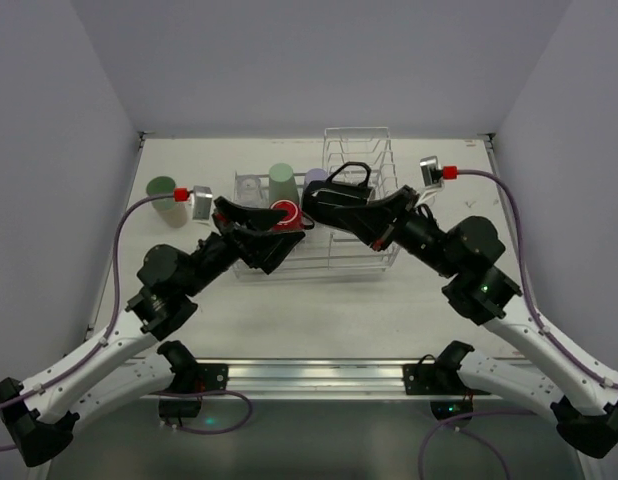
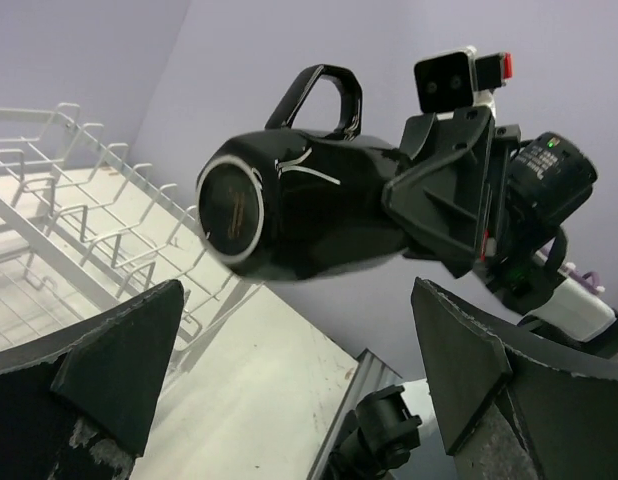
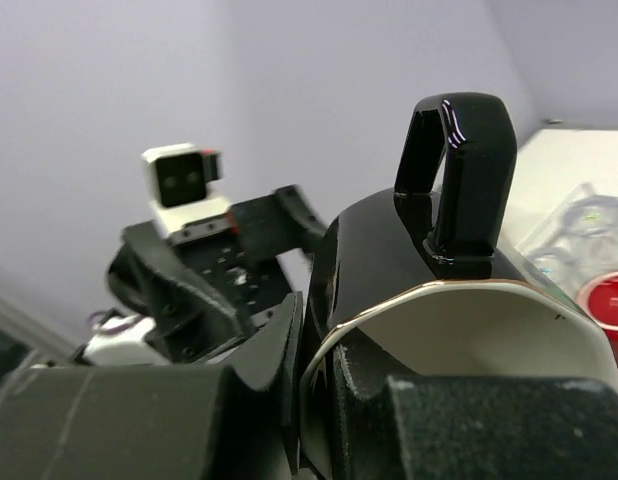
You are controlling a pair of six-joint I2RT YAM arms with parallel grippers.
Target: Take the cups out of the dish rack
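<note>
My right gripper [image 1: 334,212] is shut on the rim of the black mug [image 1: 341,188], one finger inside and one outside, and holds it on its side in the air over the white wire dish rack [image 1: 359,140]. The right wrist view shows the gripper [image 3: 324,370] on the mug [image 3: 389,250], handle up. My left gripper [image 1: 279,235] is open and empty, just left of the mug and over the red mug [image 1: 285,212]. In the left wrist view the gripper [image 2: 299,400] faces the black mug [image 2: 299,215]. A pale green tumbler [image 1: 281,183], a lavender tumbler [image 1: 315,178] and a clear glass [image 1: 250,186] stand in the low basket.
A green-topped cup [image 1: 164,192] stands on the table to the left of the rack. The rack's tall divider section [image 2: 79,200] is at the right of the basket. Walls close in the table at the back and on both sides.
</note>
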